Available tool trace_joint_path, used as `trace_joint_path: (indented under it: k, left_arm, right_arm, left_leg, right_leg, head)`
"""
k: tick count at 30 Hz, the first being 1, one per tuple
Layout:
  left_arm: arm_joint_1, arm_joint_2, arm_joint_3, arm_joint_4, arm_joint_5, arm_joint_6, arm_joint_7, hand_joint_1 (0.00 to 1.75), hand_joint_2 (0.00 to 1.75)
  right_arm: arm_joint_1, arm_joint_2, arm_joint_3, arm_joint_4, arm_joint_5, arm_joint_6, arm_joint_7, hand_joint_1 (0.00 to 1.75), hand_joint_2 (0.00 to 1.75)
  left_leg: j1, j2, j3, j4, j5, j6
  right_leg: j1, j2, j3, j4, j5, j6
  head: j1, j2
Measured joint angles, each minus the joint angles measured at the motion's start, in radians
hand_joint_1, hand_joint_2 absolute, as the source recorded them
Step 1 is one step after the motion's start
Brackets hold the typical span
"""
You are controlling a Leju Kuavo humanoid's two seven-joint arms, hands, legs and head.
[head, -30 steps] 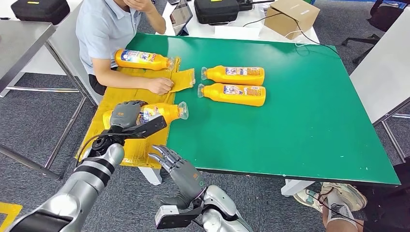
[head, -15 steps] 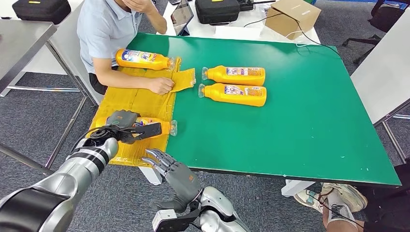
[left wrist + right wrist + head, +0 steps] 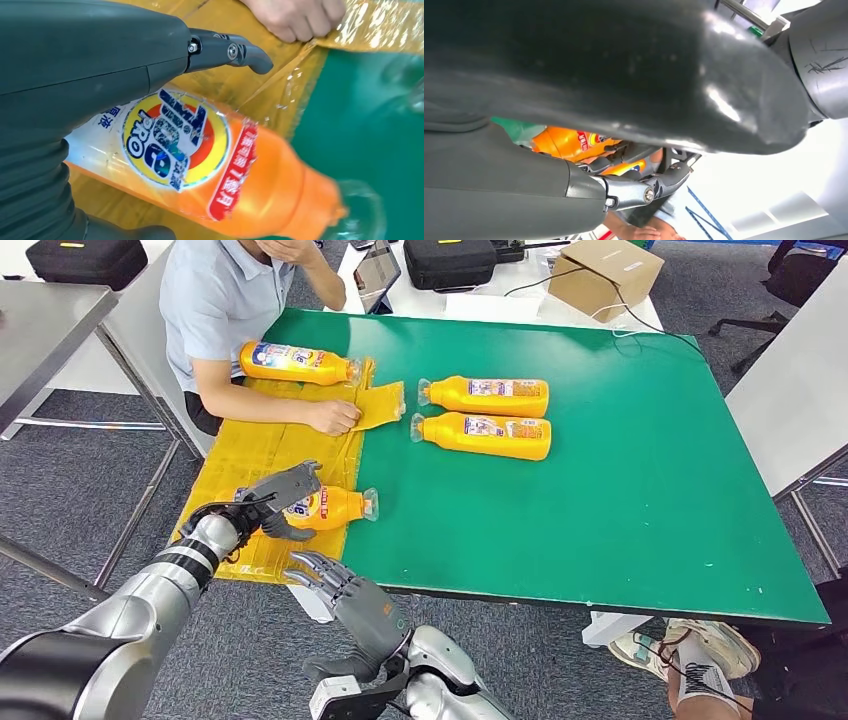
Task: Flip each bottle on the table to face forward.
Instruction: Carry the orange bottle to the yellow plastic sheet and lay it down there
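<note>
An orange bottle (image 3: 335, 508) lies on the yellow mat (image 3: 270, 445) near the table's front left corner, cap toward the green table top (image 3: 600, 470). Its round front label (image 3: 170, 140) faces up. My left hand (image 3: 275, 502) is at the bottle's base end, with fingers (image 3: 230, 50) stretched out above it and the thumb below; it holds nothing. My right hand (image 3: 350, 598) is held open above table height at the table's front edge with fingers spread. The right wrist view catches part of the orange bottle (image 3: 566, 142). Three more orange bottles lie flat: one (image 3: 295, 362) at the mat's far end, two (image 3: 485, 395) (image 3: 482, 435) on the green top.
A person in a light blue shirt sits at the table's left side, one hand (image 3: 330, 417) resting on the mat between the bottles. A cardboard box (image 3: 603, 275) and a black case (image 3: 447, 260) stand on a white table beyond. Grey carpet surrounds the table.
The left hand brought the bottle down toward the mat's front edge and set it there with the front label up. Its fingers have now spread off the bottle. The right hand shifted slightly sideways.
</note>
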Motion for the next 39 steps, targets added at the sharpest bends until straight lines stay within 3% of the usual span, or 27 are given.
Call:
trace_joint_path:
  k: [7, 12, 15, 19, 23, 26, 28, 30, 34, 36, 39]
  left_arm:
    - [0.020, -0.003, 0.115, -0.048, 0.216, -0.067, -0.071, 0.00, 1.75]
    - [0.079, -0.009, 0.182, -0.176, 0.454, -0.130, -0.192, 0.00, 1.75]
    - [0.132, -0.019, 0.210, -0.290, 0.575, -0.148, -0.184, 0.00, 1.75]
    - [0.176, -0.027, 0.226, -0.389, 0.609, -0.150, -0.169, 0.00, 1.75]
    - [0.220, -0.050, 0.247, -0.479, 0.793, -0.121, -0.163, 0.00, 1.75]
    - [0.304, -0.083, 0.252, -0.636, 0.993, -0.044, -0.143, 0.00, 1.75]
    - [0.385, -0.101, 0.241, -0.763, 1.039, 0.032, -0.142, 0.00, 1.75]
    - [0.481, -0.114, 0.223, -0.889, 1.011, 0.133, -0.158, 0.00, 1.75]
    - [0.663, -0.133, 0.192, -1.104, 0.859, 0.366, -0.195, 0.00, 1.75]
    - [0.723, -0.140, 0.186, -1.174, 0.806, 0.444, -0.195, 0.00, 1.75]
    - [0.767, -0.147, 0.177, -1.239, 0.787, 0.472, -0.191, 0.00, 1.75]
  right_arm:
    - [-0.012, 0.009, 0.008, 0.048, -0.027, -0.021, -0.023, 0.00, 0.00]
    - [-0.015, 0.010, 0.010, 0.069, -0.030, -0.043, -0.043, 0.00, 0.00]
    - [-0.014, 0.010, 0.014, 0.071, -0.032, -0.059, -0.050, 0.00, 0.00]
    - [-0.014, 0.010, 0.017, 0.071, -0.032, -0.067, -0.051, 0.00, 0.00]
    - [-0.004, 0.006, 0.019, 0.059, -0.053, -0.137, -0.055, 0.00, 1.75]
    - [0.022, -0.013, 0.021, 0.006, -0.079, -0.257, -0.056, 0.00, 1.75]
    - [0.054, -0.032, -0.005, -0.053, -0.040, -0.323, -0.046, 0.00, 1.75]
    - [0.103, -0.049, -0.080, -0.129, 0.090, -0.355, 0.008, 0.00, 1.75]
    - [0.183, -0.100, -0.280, -0.255, 0.443, -0.364, 0.246, 0.00, 1.75]
    - [0.208, -0.128, -0.360, -0.291, 0.516, -0.365, 0.307, 0.00, 1.75]
    - [0.231, -0.149, -0.431, -0.328, 0.542, -0.365, 0.320, 0.00, 1.75]
  left_leg:
    - [0.000, 0.000, 0.000, 0.000, 0.000, 0.000]
    - [0.000, 0.001, 0.000, 0.000, 0.000, 0.000]
    - [0.000, 0.001, 0.000, 0.000, 0.000, 0.000]
    - [0.000, 0.001, 0.000, 0.000, 0.000, 0.000]
    - [0.000, 0.001, 0.000, 0.000, 0.000, 0.000]
    - [0.000, 0.001, 0.000, 0.000, 0.000, 0.000]
    - [0.000, 0.001, 0.000, 0.000, -0.001, 0.000]
    - [-0.001, 0.001, -0.001, 0.000, -0.003, 0.000]
    - [-0.001, 0.000, -0.001, 0.000, -0.005, 0.001]
    - [-0.001, 0.000, -0.001, 0.000, -0.005, 0.001]
    - [-0.001, 0.000, 0.000, 0.000, -0.005, 0.002]
  right_leg:
    - [0.000, 0.000, 0.000, 0.000, 0.000, 0.000]
    - [0.000, 0.000, -0.001, 0.000, 0.000, 0.000]
    - [0.000, 0.000, -0.001, 0.000, 0.000, 0.000]
    - [0.000, 0.000, -0.001, 0.000, 0.000, 0.000]
    - [0.000, 0.000, -0.001, 0.000, 0.000, 0.000]
    - [0.000, 0.000, -0.001, -0.001, 0.000, 0.000]
    - [0.000, 0.001, -0.001, -0.001, -0.001, 0.000]
    - [-0.001, 0.001, -0.001, -0.001, -0.001, 0.000]
    - [-0.001, 0.000, -0.001, -0.003, -0.003, 0.001]
    - [-0.001, 0.000, -0.001, -0.003, -0.003, 0.002]
    - [-0.001, 0.000, 0.000, -0.003, -0.003, 0.002]
  head:
    - [0.000, 0.000]
    - [0.000, 0.000]
    - [0.000, 0.000]
    - [0.000, 0.000]
    - [0.000, 0.000]
    - [0.000, 0.000]
    - [0.000, 0.000]
    - [0.000, 0.000]
    - [0.000, 0.000]
    - [0.000, 0.000]
    - [0.000, 0.000]
